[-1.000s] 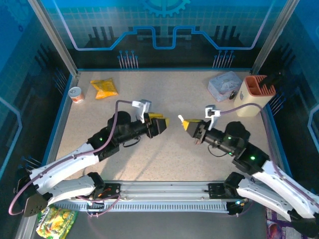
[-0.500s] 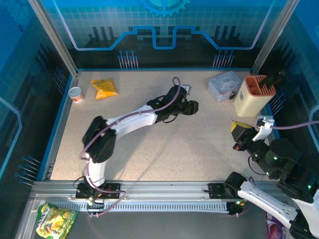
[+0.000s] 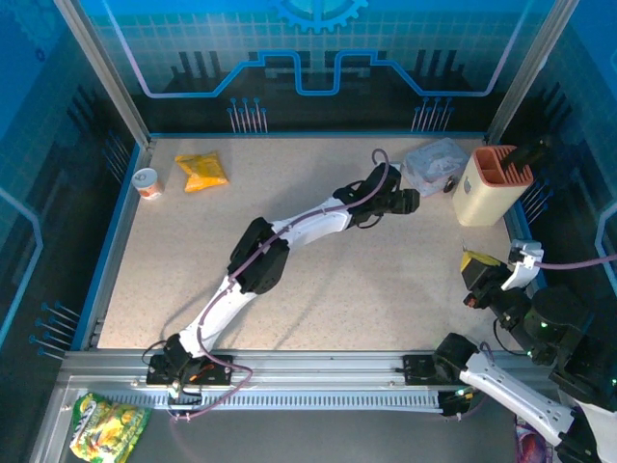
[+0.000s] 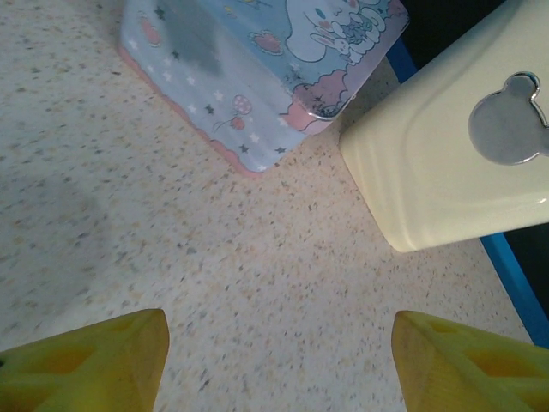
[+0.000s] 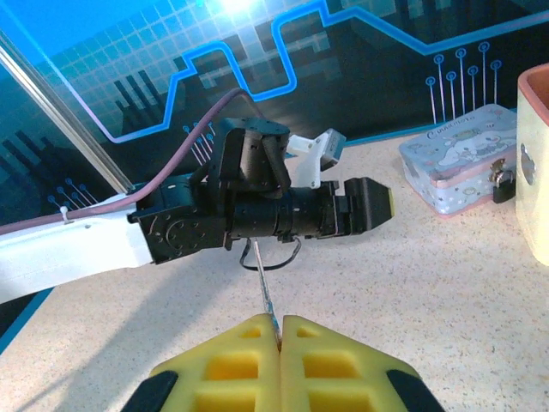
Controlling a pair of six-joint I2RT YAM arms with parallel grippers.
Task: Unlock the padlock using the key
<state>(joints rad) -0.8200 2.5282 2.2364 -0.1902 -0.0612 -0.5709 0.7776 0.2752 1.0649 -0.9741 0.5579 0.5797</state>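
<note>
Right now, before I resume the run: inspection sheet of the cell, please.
Surface: speckled tabletop, no spills seen.
Job's things: padlock at the end of the tin next to the cream holder; key pinched in the right gripper.
Clutter: yellow packet, small can, snack bag off the table, near left.
Grippers: left gripper open, short of the tin; right gripper shut on the key, by the right edge.
Cables: purple cable along the left arm; another at the right wrist.
Surroundings: blue printed panels, metal frame posts.
</note>
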